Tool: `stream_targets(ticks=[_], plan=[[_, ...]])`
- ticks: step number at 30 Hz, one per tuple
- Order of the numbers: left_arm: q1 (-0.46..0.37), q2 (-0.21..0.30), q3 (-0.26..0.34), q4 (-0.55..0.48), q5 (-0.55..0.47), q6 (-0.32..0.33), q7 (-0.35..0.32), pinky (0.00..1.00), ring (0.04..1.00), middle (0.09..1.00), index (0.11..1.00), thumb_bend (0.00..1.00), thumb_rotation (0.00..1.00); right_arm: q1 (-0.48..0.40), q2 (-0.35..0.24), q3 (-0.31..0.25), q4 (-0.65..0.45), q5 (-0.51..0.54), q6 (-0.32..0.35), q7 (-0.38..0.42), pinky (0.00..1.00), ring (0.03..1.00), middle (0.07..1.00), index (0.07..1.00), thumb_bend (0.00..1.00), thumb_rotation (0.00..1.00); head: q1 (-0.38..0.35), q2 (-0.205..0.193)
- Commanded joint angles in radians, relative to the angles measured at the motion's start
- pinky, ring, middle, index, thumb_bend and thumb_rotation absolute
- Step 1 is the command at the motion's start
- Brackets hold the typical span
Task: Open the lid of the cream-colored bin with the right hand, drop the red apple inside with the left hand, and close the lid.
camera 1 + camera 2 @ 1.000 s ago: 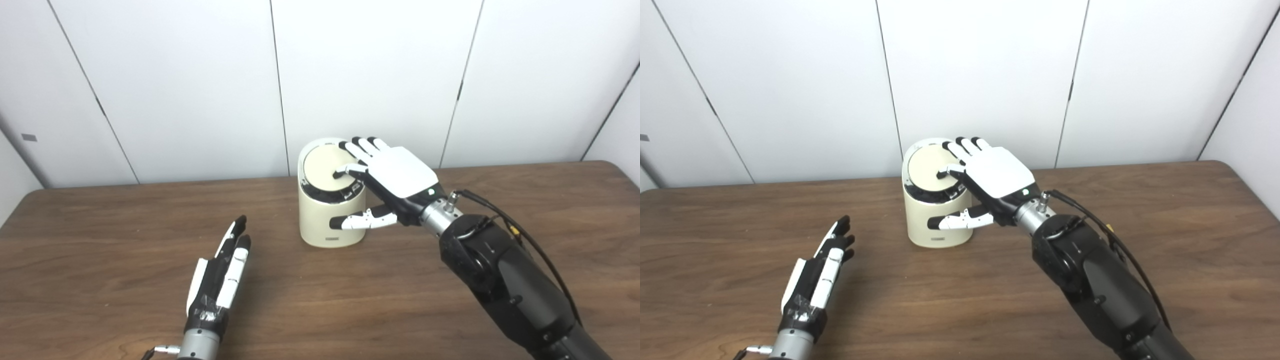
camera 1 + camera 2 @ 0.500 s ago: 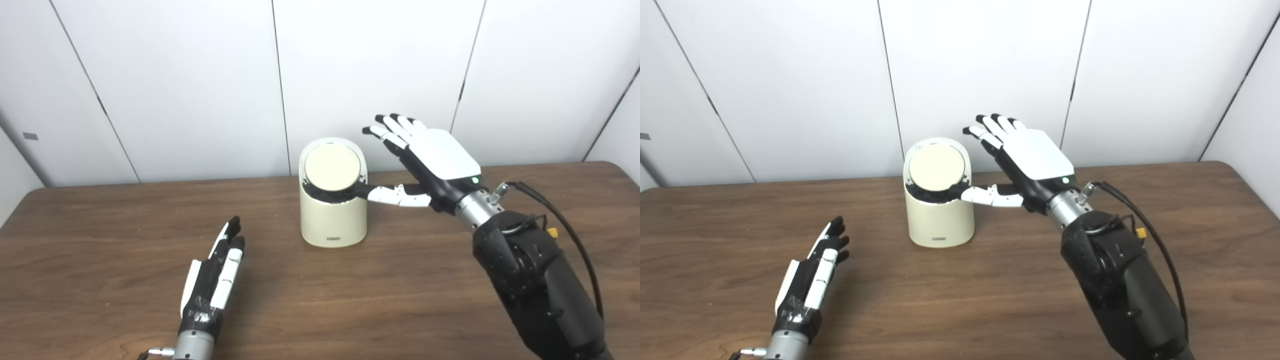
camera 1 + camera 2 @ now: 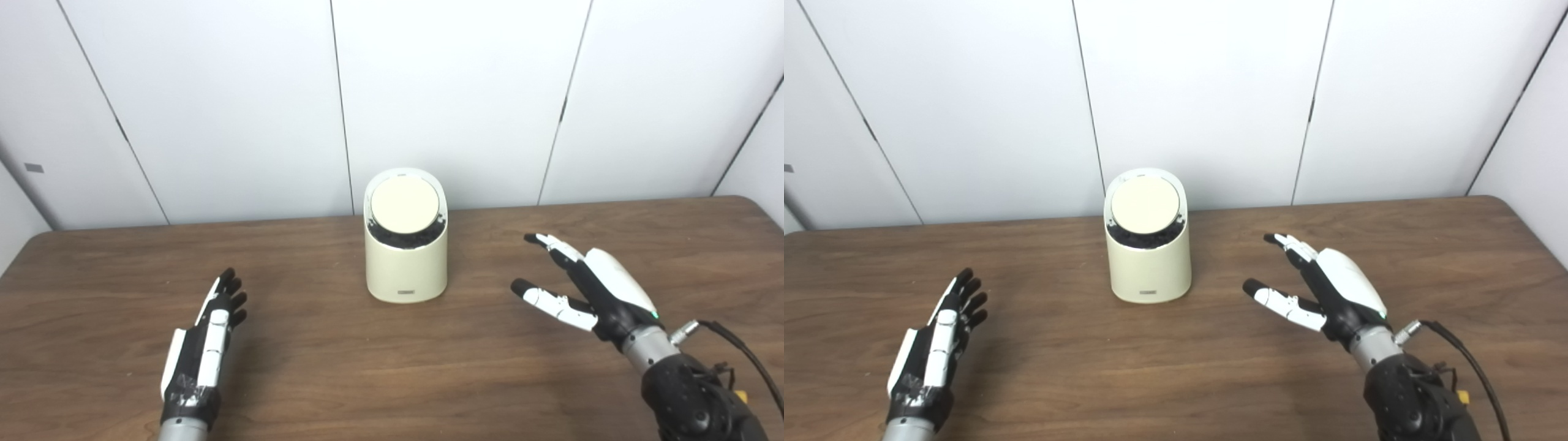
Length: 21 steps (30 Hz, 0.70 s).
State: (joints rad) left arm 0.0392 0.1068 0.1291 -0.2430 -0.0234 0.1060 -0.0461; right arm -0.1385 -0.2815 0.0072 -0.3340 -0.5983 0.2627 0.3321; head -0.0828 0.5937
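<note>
Left eye view shows you the bin standing upright near the far middle of the table, close to the white wall panels. Its round lid sits down in the slanted top, tilted toward you, with a dark gap showing along its lower edge. You see no apple anywhere on the table in either view.

To the right of the bin, well apart from it, your right hand hovers low over the wood, palm turned inward, fingers spread and the thumb held out toward the bin; it holds nothing. A black cable loops off its wrist.

To the left and nearer you, your left hand lies low over the table, edge-on, its fingers stretched forward side by side and only slightly fanned at the tips, gripping nothing. It too is well apart from the bin.
</note>
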Motion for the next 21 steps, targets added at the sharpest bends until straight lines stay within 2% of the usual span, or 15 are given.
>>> stream_targets(ticks=[1,6,9,14,19,21], plan=[[0.019,0.014,0.015,-0.015,-0.018,-0.079,0.000,0.93,0.944,0.962,1.000,0.53,0.98,0.011,0.043,-0.041,0.008,0.095,-0.031,-0.069,0.87,0.939,0.951,0.923,0.50,0.98,0.000,0.003],[0.079,0.024,0.036,0.002,-0.025,-0.126,0.006,0.95,0.952,0.961,0.997,0.50,0.97,0.084,0.150,-0.122,0.078,0.329,-0.086,-0.149,0.87,0.932,0.945,0.925,0.59,1.00,-0.007,0.003],[0.108,0.013,0.041,0.018,-0.029,-0.142,0.014,0.94,0.937,0.957,0.990,0.48,0.94,0.108,0.196,-0.147,0.124,0.423,-0.138,-0.187,0.92,0.964,0.971,0.947,0.60,1.00,-0.010,-0.001],[0.133,-0.004,0.038,0.071,-0.053,-0.185,0.009,0.97,0.954,0.969,0.999,0.45,0.91,0.146,0.212,-0.137,0.202,0.463,-0.244,-0.243,0.95,0.986,0.994,0.989,0.58,1.00,-0.015,-0.011],[0.133,0.003,0.028,0.129,-0.045,-0.240,0.000,0.99,0.972,0.986,1.000,0.42,0.92,0.150,0.217,-0.145,0.261,0.536,-0.304,-0.269,0.99,1.000,1.000,1.000,0.56,1.00,-0.007,-0.019],[0.130,0.000,0.031,0.151,-0.047,-0.259,0.004,0.99,0.964,0.977,1.000,0.41,0.89,0.151,0.215,-0.148,0.286,0.566,-0.332,-0.273,1.00,1.000,1.000,1.000,0.56,1.00,0.002,-0.022]])
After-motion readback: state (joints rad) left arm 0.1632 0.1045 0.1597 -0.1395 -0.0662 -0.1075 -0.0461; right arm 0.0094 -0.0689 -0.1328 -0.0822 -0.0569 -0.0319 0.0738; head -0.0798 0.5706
